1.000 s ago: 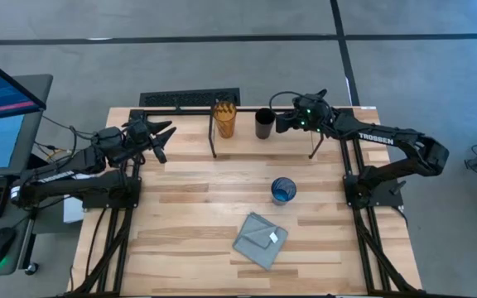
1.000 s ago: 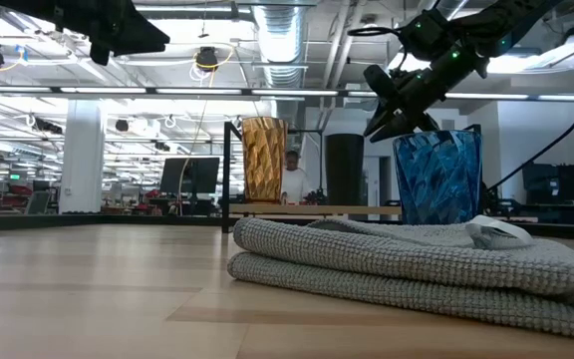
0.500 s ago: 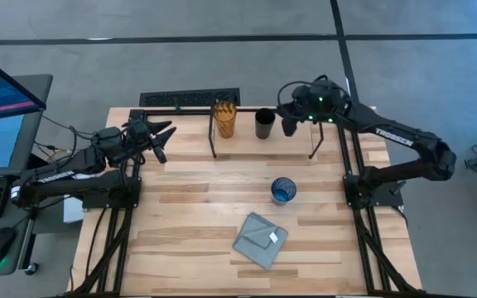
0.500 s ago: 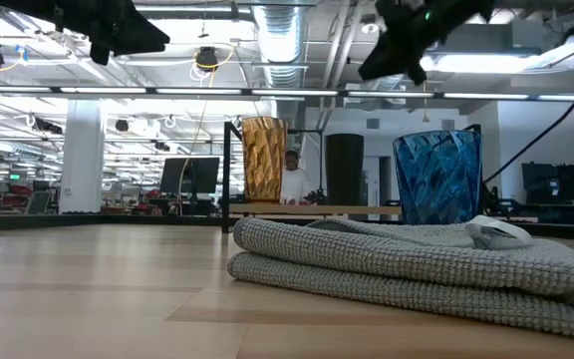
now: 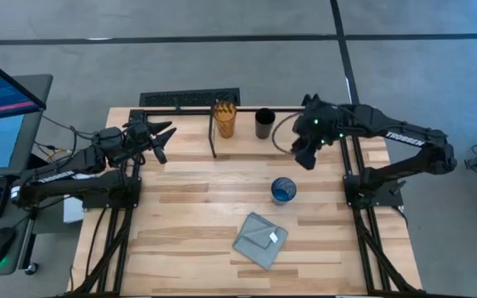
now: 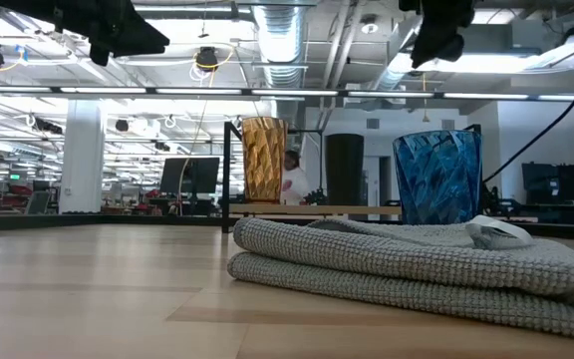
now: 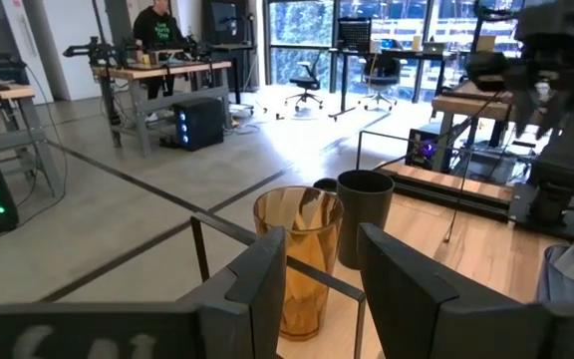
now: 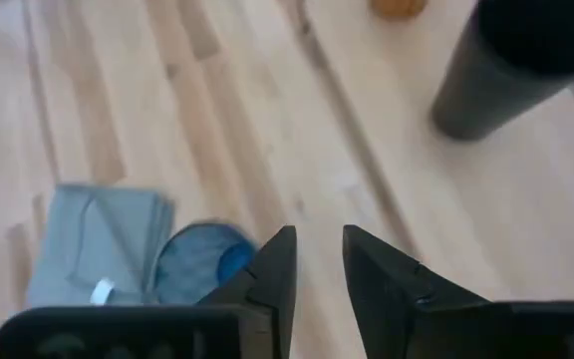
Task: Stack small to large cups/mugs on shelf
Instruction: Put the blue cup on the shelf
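blue cup (image 5: 283, 190) on table between shelf (image 5: 288, 142) and cloth (image 5: 260, 239) | my right gripper (image 5: 305, 157) above it, jaws slightly spread, empty | drop straight, pinch rim, avoid black cup (image 5: 264, 123) | left gripper (image 5: 160, 141) parked, open

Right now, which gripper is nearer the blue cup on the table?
Right. The right gripper hangs just behind the blue cup, near the shelf; the left gripper waits far across the table.

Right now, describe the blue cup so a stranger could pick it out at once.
On the wooden table, in front of the shelf, one cup stands alone beside a grey folded cloth. That blue cup is translucent and ribbed; the amber tumbler and black cup are on the shelf.
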